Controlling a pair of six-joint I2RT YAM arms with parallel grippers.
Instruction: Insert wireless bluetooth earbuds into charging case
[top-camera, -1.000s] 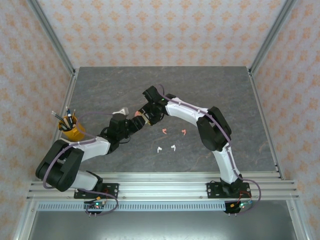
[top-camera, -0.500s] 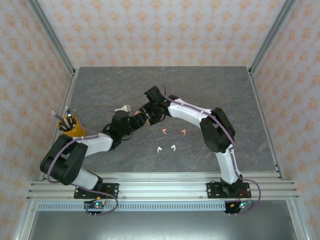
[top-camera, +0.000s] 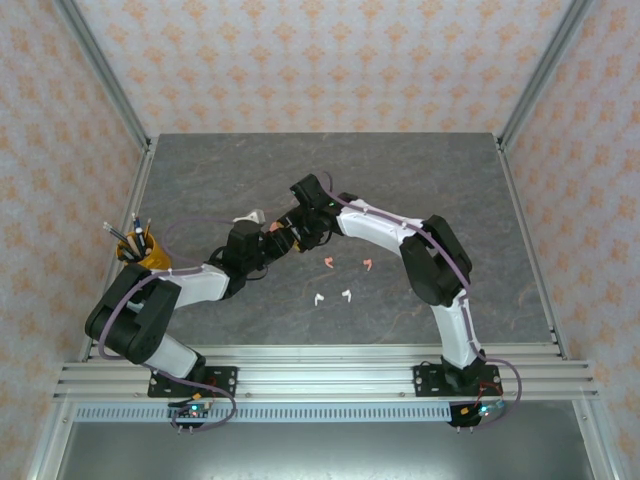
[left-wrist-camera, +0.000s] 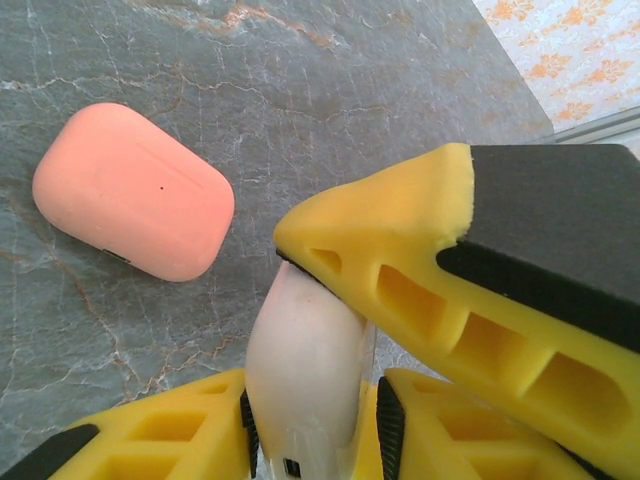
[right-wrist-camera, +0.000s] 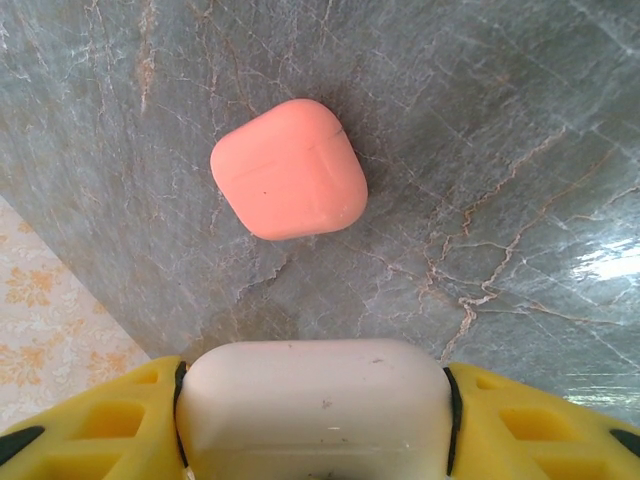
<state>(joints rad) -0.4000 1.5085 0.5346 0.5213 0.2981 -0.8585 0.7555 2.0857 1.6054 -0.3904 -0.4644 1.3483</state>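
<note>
My right gripper (right-wrist-camera: 314, 375) is shut on the white charging case (right-wrist-camera: 312, 400), its pads on the case's two ends. My left gripper (left-wrist-camera: 312, 392) has closed across the same white case (left-wrist-camera: 305, 365), with pads against its flat faces. The right gripper's yellow finger (left-wrist-camera: 450, 290) crosses just above. Both grippers meet mid-table, left gripper (top-camera: 268, 243) and right gripper (top-camera: 291, 232). A closed coral-pink case (right-wrist-camera: 288, 168) (left-wrist-camera: 133, 190) (top-camera: 272, 227) lies on the table beside them. Two coral earbuds (top-camera: 328, 262) (top-camera: 367, 264) and two white earbuds (top-camera: 318, 298) (top-camera: 347, 294) lie loose nearer the front.
A yellow cup of pens (top-camera: 143, 255) stands at the left edge of the grey marble table (top-camera: 420, 180). Metal frame posts (top-camera: 530, 90) and patterned walls close in the back and sides. The aluminium rail (top-camera: 320, 365) carries the arm bases.
My left gripper has reached in toward the right gripper and narrowed its jaws onto the white case. The right gripper has stayed almost still, holding the case.
</note>
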